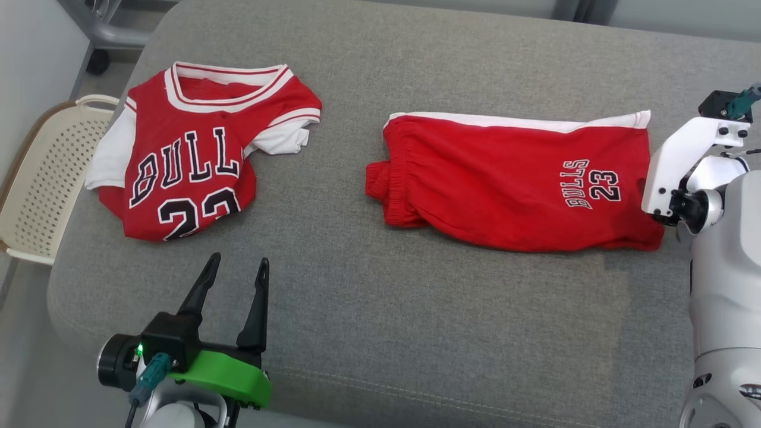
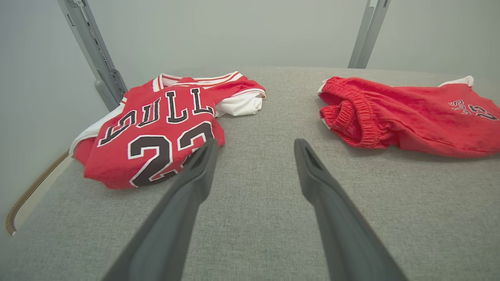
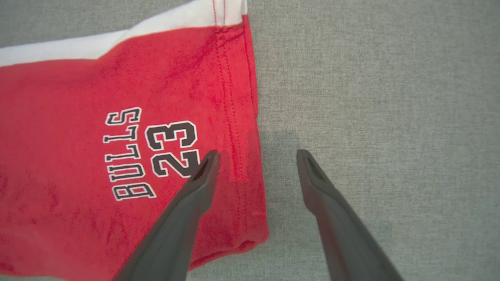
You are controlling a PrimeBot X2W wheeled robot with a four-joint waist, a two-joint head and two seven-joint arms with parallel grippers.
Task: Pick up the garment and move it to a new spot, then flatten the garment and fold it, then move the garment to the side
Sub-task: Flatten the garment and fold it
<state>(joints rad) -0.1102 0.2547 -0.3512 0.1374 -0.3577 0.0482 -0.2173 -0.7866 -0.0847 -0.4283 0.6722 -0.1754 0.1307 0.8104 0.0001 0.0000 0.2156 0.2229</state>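
A garment, red shorts (image 1: 511, 184) with a white side stripe and "BULLS 23" print, lies fairly flat on the right of the grey cushion (image 1: 380, 333). My right gripper (image 3: 256, 156) hangs open above the shorts' (image 3: 117, 148) leg hem, one finger over the cloth and the other over bare cushion. In the head view its white wrist (image 1: 684, 178) covers that hem's edge. A folded red "BULL 23" jersey (image 1: 190, 160) lies at the left. My left gripper (image 1: 238, 258) stands open just in front of the jersey (image 2: 156, 128), holding nothing.
A cream perforated basket (image 1: 35, 178) stands off the cushion's left edge. Grey metal frame legs (image 2: 93, 50) rise behind the cushion. Bare cushion stretches between the two garments and along the front.
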